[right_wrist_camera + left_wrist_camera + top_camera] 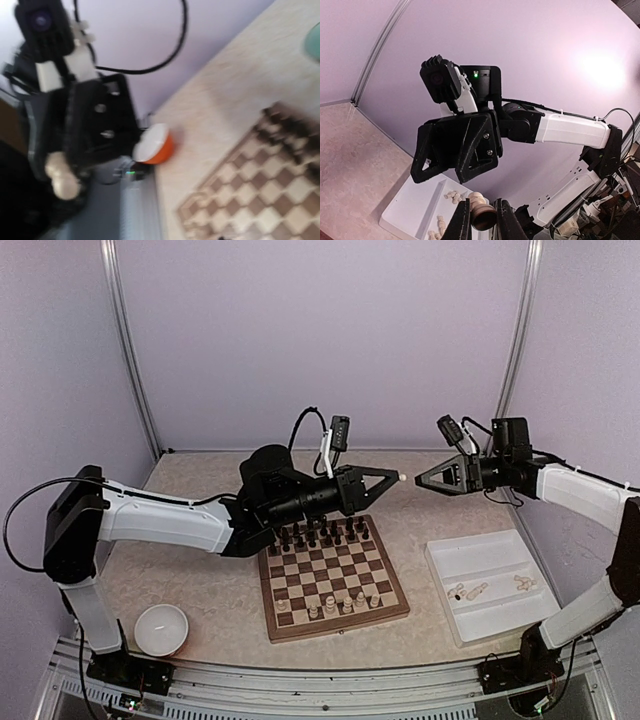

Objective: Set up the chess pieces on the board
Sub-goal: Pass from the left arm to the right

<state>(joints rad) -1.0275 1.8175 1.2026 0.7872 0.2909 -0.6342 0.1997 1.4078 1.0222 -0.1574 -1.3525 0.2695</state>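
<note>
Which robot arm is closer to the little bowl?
Left. The left arm rises right beside the bowl; the right arm stands far off, beyond the board.

The work surface is a beige speckled table (190,580). Several items are placed directly on it. The board (330,566) is set at the centre. A white rectangular tray (470,558) is set to its right, apart from it. A round bowl (161,629), white inside and orange outside, is set near the front left corner.
</note>
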